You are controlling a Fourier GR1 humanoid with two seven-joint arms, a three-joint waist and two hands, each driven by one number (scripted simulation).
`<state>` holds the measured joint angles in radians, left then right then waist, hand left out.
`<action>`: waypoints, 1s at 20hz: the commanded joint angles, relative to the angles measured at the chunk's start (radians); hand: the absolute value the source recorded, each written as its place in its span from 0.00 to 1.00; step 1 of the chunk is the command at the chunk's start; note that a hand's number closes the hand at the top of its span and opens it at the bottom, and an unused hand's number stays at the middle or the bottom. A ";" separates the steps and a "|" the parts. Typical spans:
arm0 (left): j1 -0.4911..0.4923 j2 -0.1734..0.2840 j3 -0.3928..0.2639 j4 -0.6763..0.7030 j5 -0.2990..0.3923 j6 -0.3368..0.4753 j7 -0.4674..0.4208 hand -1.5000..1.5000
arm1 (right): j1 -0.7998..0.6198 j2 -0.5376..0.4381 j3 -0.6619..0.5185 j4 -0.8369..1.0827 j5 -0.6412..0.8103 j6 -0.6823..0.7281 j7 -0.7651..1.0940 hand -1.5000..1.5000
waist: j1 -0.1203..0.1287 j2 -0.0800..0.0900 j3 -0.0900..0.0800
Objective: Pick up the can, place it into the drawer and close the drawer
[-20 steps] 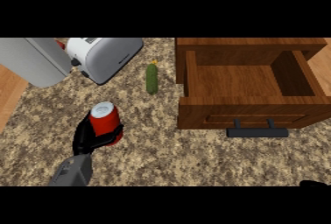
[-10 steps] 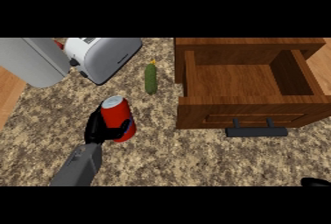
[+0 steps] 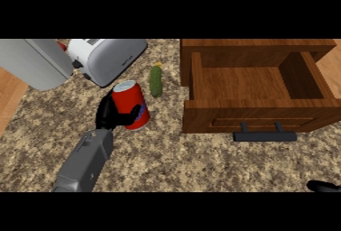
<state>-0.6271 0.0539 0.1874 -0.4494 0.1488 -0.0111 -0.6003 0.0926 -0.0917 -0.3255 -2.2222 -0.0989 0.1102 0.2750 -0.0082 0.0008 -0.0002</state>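
Fingers of our left hand [image 3: 110,115] curl round the red can [image 3: 131,104], which we hold tilted over the speckled counter [image 3: 186,158], just below the cucumber [image 3: 156,81] and left of the open wooden drawer [image 3: 256,108] with its dark handle [image 3: 265,135]. Our right hand [image 3: 324,186] barely shows at the lower right edge, and we cannot tell how it is set. Behind the can lies a white toaster [image 3: 110,56].

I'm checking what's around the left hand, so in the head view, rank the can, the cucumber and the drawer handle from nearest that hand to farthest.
1. Can: held in the left hand, fingers curled round it.
2. Cucumber: up and right of the can, beside the drawer.
3. Drawer handle: far right, on the open drawer's front.
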 commanded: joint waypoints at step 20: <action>-0.357 -0.054 -0.261 -0.516 0.029 0.300 0.714 1.00 | -0.042 -0.007 0.011 -0.098 0.017 -0.044 0.122 0.00 | 0.000 -0.002 0.000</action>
<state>-0.8850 0.0014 -0.0702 -0.9620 0.1927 0.2540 0.0157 0.0901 -0.0874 -0.3209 -2.2792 -0.0805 0.0942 0.3212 -0.0057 -0.0029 0.0004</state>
